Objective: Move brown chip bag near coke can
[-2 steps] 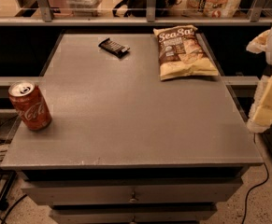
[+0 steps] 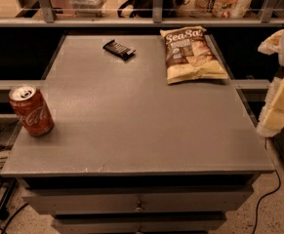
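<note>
The brown chip bag (image 2: 192,55), pale yellow and dark brown with white "Sea Salt" lettering, lies flat at the far right of the grey table (image 2: 131,126). The coke can (image 2: 31,111), red with a silver top, stands upright at the table's left edge, far from the bag. My gripper (image 2: 280,104) shows as pale yellowish fingers at the right edge of the view, beside the table's right side, below and right of the bag and not touching it.
A small dark candy bar wrapper (image 2: 118,48) lies at the far middle of the table. A railing and shelf (image 2: 153,18) run behind the table. Drawers (image 2: 139,204) sit below the front edge. Cables lie on the floor at left and right.
</note>
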{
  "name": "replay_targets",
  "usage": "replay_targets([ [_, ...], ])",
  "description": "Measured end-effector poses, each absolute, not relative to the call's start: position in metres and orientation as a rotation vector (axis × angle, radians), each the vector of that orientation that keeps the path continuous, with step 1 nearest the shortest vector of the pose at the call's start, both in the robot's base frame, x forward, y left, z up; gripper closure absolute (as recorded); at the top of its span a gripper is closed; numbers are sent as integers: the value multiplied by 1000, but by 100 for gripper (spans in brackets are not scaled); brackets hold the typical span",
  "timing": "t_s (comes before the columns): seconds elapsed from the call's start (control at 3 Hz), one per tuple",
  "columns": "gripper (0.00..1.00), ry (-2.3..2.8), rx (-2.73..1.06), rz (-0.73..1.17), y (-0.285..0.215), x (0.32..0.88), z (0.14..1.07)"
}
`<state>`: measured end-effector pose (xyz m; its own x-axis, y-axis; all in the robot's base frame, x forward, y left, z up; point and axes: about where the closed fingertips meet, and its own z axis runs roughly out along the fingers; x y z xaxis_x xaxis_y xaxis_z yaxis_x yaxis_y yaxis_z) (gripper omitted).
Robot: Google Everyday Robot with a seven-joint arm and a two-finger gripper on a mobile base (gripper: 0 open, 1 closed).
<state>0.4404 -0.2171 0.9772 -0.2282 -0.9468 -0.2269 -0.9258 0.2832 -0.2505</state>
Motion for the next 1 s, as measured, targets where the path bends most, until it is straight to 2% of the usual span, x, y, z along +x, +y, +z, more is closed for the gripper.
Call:
replay_targets([
  [0.67, 0, 2244, -1541, 49, -222, 479, 961],
  [1.0, 0, 2245, -1394, 94, -229, 558, 950],
])
